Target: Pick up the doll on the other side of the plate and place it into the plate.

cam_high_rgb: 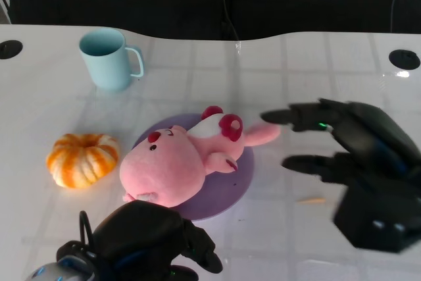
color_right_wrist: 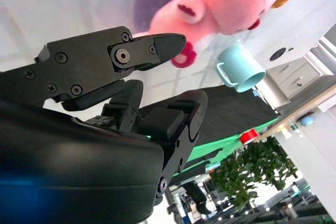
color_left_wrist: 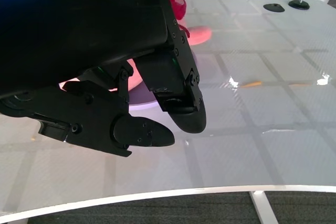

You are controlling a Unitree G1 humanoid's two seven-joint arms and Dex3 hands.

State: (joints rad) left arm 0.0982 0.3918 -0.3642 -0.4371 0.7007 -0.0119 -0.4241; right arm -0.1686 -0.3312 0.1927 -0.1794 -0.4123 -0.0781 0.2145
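Setting: white glossy table [cam_high_rgb: 316,70] with faint grid lines, a dark backdrop along the top of the head view and two black grommets near the upper corners.
Plate: purple plate [cam_high_rgb: 240,176] at the centre of the head view, mostly covered; only its rim shows at the upper left, right and bottom.
Doll: pink plush doll [cam_high_rgb: 174,169] lies on its side across the plate, head toward the lower left and overhanging the rim, tail and dark pink feet toward the upper right. Its bulk appears to rest on the plate, so the placing looks done or nearly done.
Right robot hand: right robot hand [cam_high_rgb: 329,143] sits at the right of the head view, fingers spread and empty; one fingertip is just beside the doll's long pink tail, whether touching I cannot tell. That pose suggests a release.
Left robot hand: left robot hand [cam_high_rgb: 148,238] at the lower left of the head view, low by the doll's head, holding nothing; fingers loosely curled and apart in the left wrist view.
Bystanders: light blue mug [cam_high_rgb: 108,58] at upper left, and an orange pumpkin-shaped toy [cam_high_rgb: 82,159] at the left, near the doll's head but apart.
Risk: the overhanging head could tip the doll off the rim.
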